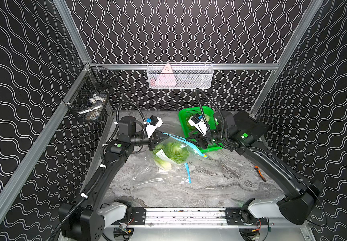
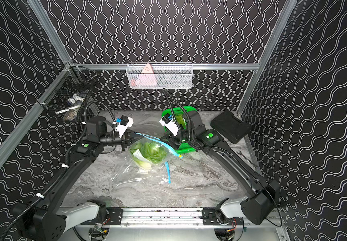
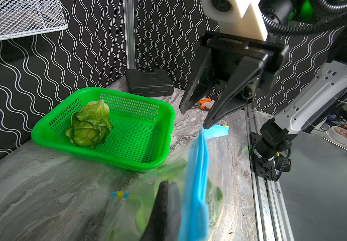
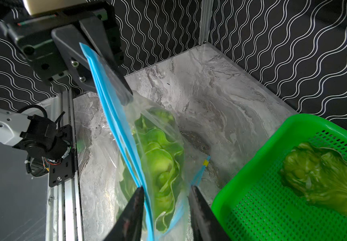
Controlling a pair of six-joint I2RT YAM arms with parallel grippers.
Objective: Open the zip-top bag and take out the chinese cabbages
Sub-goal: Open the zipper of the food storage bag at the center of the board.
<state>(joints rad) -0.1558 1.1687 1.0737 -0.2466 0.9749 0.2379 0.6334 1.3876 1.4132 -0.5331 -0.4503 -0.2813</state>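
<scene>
bag lifted by its blue lip, one cabbage already out

the left gripper (image 4: 126,97) is pinched tight on the blue zip strip (image 4: 110,108) of the clear plastic zip-top bag (image 1: 168,177). it holds that edge above the grey marbled table (image 1: 220,187). the right gripper (image 4: 166,200) stands partly apart, and the strip runs between its fingers. below both grippers, crinkled light-green chinese cabbages (image 1: 173,152) lie inside the bag. beside the right gripper, another cabbage head (image 3: 91,127) sits in the green mesh plastic basket (image 3: 139,164).

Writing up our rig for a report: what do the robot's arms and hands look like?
The left arm and right arm are black with white base links, ribbed black cable hoses, white zip ties and green lights. The left hand and right hand have pointed black fingers and white camera mounts.
</scene>
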